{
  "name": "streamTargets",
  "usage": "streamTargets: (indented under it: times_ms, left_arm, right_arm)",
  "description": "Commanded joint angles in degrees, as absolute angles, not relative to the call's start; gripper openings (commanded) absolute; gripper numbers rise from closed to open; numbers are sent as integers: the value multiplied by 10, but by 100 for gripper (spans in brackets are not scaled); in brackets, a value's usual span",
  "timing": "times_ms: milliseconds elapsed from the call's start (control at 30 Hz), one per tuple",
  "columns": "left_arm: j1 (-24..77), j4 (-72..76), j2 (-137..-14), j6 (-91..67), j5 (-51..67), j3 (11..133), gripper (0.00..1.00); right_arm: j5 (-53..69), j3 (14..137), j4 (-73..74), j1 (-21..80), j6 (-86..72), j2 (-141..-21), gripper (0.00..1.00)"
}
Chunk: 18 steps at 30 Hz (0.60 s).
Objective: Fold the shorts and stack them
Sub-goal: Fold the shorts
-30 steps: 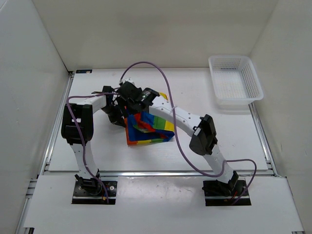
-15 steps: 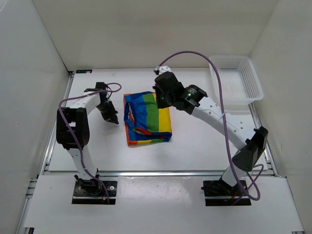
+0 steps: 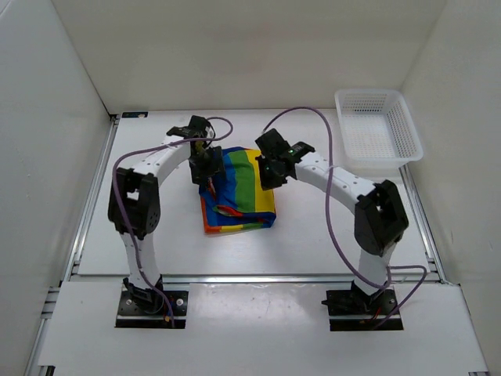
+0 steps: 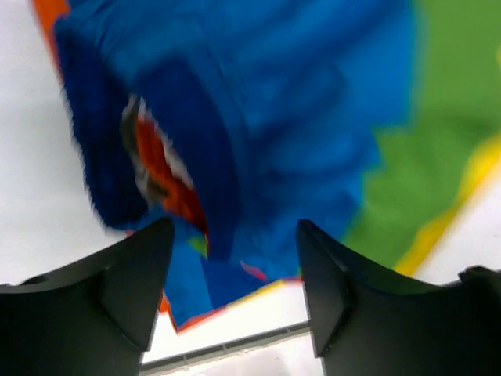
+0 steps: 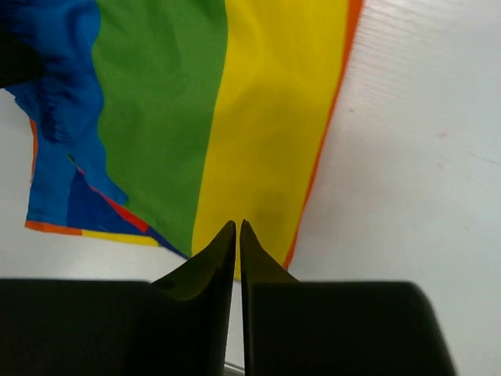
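The rainbow-striped shorts (image 3: 237,190) lie folded into a rough rectangle in the middle of the table. My left gripper (image 3: 205,162) hovers over their far left corner. In the left wrist view the gripper (image 4: 235,235) is open, with bunched blue fabric (image 4: 313,117) beyond the fingers and nothing between them. My right gripper (image 3: 271,169) is at the shorts' far right edge. The right wrist view shows that gripper (image 5: 237,225) shut above the yellow stripe (image 5: 266,117), with no cloth visible between the tips.
A white mesh basket (image 3: 378,129) stands at the far right of the table. White walls enclose the table on three sides. Purple cables loop above both arms. Bare tabletop (image 5: 415,157) lies right of the shorts.
The shorts, bunched between both grippers a second ago, now lie flat. The left gripper swung back from the left onto their far left corner and opened. The right arm drew in to their far right edge.
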<state>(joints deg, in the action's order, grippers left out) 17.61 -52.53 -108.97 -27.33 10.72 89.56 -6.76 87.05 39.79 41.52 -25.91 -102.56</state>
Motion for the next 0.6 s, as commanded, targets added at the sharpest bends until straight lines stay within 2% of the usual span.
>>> streamTargets:
  times_ms: [0, 167, 200, 233, 400, 433, 467, 500, 567]
  left_arm:
    - [172, -531, -1141, -264, 120, 923, 73]
    - [166, -531, -1179, -264, 110, 949, 28]
    - [160, -531, -1179, -264, 110, 949, 13]
    - [160, -538, -1179, -264, 110, 949, 10]
    - [149, -549, -1156, -258, 98, 949, 10]
    - [149, -558, -1147, -253, 98, 949, 12]
    - [149, -572, -1137, -253, 98, 959, 21]
    - [149, -578, -1129, -248, 98, 964, 25]
    - [149, -591, -1111, -248, 93, 977, 36]
  right_arm:
    - [-12, 899, 364, 409, -253, -1072, 8]
    - [7, 904, 336, 409, -248, -1157, 1]
    - [7, 904, 331, 403, -248, -1169, 0]
    - [7, 904, 330, 403, -254, -1191, 0]
    - [7, 899, 325, 403, -265, -1175, 0]
    - [2, 899, 325, 403, -265, -1139, 0]
    - [-16, 899, 338, 403, -265, -1096, 2]
    - [-16, 906, 345, 403, -265, -1095, 7]
    - [-53, 924, 367, 403, -258, -1029, 23]
